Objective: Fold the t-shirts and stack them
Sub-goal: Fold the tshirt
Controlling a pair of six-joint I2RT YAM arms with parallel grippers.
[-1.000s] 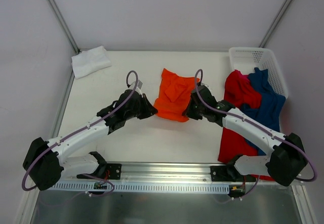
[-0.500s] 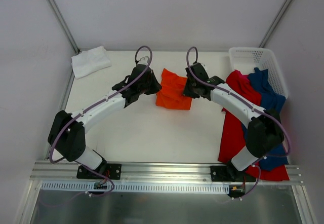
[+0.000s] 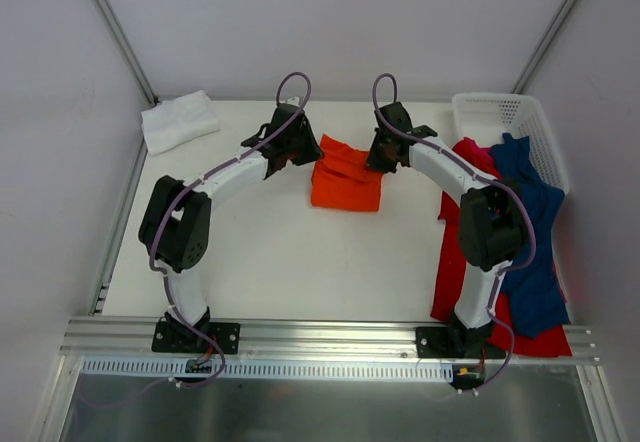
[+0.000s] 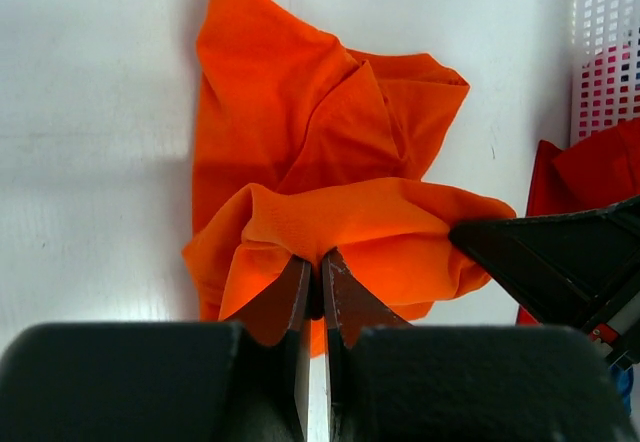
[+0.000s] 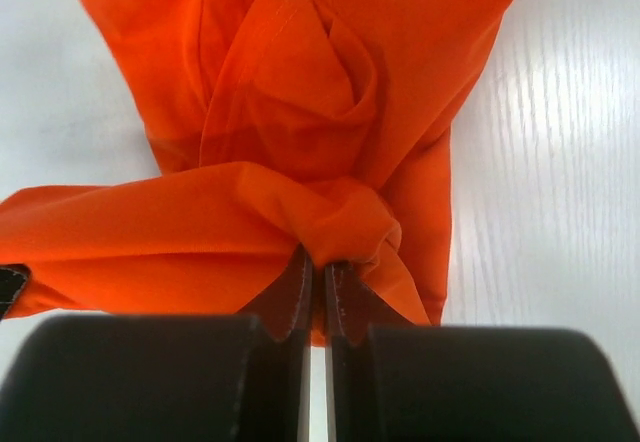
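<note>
The orange t-shirt [image 3: 345, 180] lies partly folded at the table's far middle. My left gripper [image 3: 303, 150] is shut on its far left edge, and the cloth bunches over the fingertips in the left wrist view [image 4: 318, 262]. My right gripper [image 3: 378, 158] is shut on its far right edge, shown in the right wrist view [image 5: 320, 267]. The held edge is lifted over the rest of the orange shirt [image 4: 300, 122] [image 5: 300, 82]. The white t-shirt [image 3: 179, 120] lies folded at the far left corner. The red t-shirt [image 3: 470, 222] and dark blue t-shirt [image 3: 535, 232] spill from the basket.
The white perforated basket [image 3: 505, 114] stands at the far right corner. The red and blue cloth hangs down along the table's right side to the front rail [image 3: 320, 340]. Both arms reach far across the table, on either side of the orange shirt.
Both grippers have carried the orange shirt's near edge away from the arm bases to the far side, folding it over itself. The shirt now looks shorter and squarer.
</note>
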